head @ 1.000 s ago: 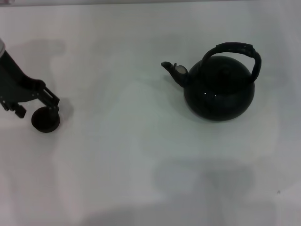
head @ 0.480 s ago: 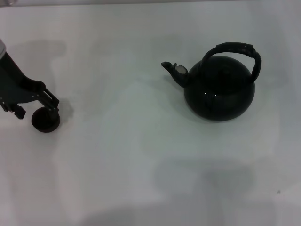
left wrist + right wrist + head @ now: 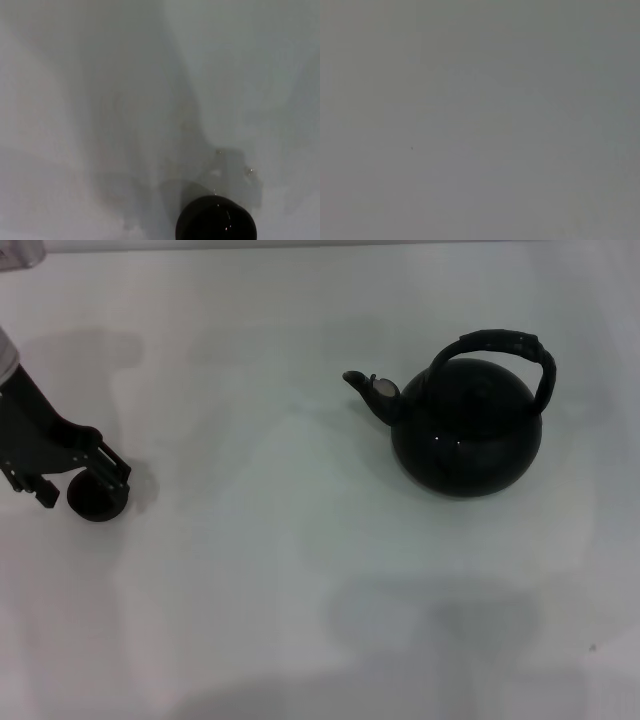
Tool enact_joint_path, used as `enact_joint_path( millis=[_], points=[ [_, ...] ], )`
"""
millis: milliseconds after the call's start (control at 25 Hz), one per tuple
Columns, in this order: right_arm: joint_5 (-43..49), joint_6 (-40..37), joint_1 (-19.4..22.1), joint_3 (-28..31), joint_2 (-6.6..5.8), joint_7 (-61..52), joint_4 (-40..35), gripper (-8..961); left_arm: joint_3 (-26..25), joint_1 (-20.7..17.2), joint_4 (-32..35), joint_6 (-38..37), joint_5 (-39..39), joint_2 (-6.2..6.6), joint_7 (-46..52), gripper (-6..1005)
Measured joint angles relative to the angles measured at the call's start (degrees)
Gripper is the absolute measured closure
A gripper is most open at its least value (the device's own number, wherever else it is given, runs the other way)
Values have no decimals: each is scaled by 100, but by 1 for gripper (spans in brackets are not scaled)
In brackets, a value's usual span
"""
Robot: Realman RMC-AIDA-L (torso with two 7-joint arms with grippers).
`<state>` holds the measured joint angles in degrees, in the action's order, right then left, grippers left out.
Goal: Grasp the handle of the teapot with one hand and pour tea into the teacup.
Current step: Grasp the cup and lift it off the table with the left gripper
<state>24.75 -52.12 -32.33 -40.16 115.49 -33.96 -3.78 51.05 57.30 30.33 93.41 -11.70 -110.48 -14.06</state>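
Note:
The teapot (image 3: 465, 430) is glossy black and stands on the white table right of centre, its short spout (image 3: 362, 384) pointing left. Its handle (image 3: 500, 343) arches over the round body with nothing holding it. The teacup (image 3: 97, 500), small and dark, sits far left on the table and also shows at the edge of the left wrist view as the teacup (image 3: 216, 219). My left gripper (image 3: 83, 490) is open and low at the cup, one finger on each side of it. The right gripper is out of view.
The white table (image 3: 300, 570) stretches between cup and teapot, carrying only soft shadows. The right wrist view holds nothing but plain grey surface.
My left gripper has barely moved, and its fingers still straddle the cup. Cup and teapot have not moved.

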Motion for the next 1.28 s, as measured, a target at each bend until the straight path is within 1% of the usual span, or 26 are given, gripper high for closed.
enact_joint_path(
  millis=[600, 1120, 1240, 1280],
  points=[
    [-6, 0, 11, 21, -9, 12, -9, 214, 1, -19, -90, -29, 135, -21, 6, 122],
    [-5, 1, 24, 62, -14, 21, -9, 214, 1, -16, -88, -248, 154, -27, 56, 123],
    [-5, 1, 25, 63, -16, 21, -38, 214, 1, -11, -88, -275, 154, -41, 57, 123],
    [-5, 1, 25, 63, -16, 21, -48, 214, 1, 0, -88, -312, 153, -66, 58, 123]
  ],
)
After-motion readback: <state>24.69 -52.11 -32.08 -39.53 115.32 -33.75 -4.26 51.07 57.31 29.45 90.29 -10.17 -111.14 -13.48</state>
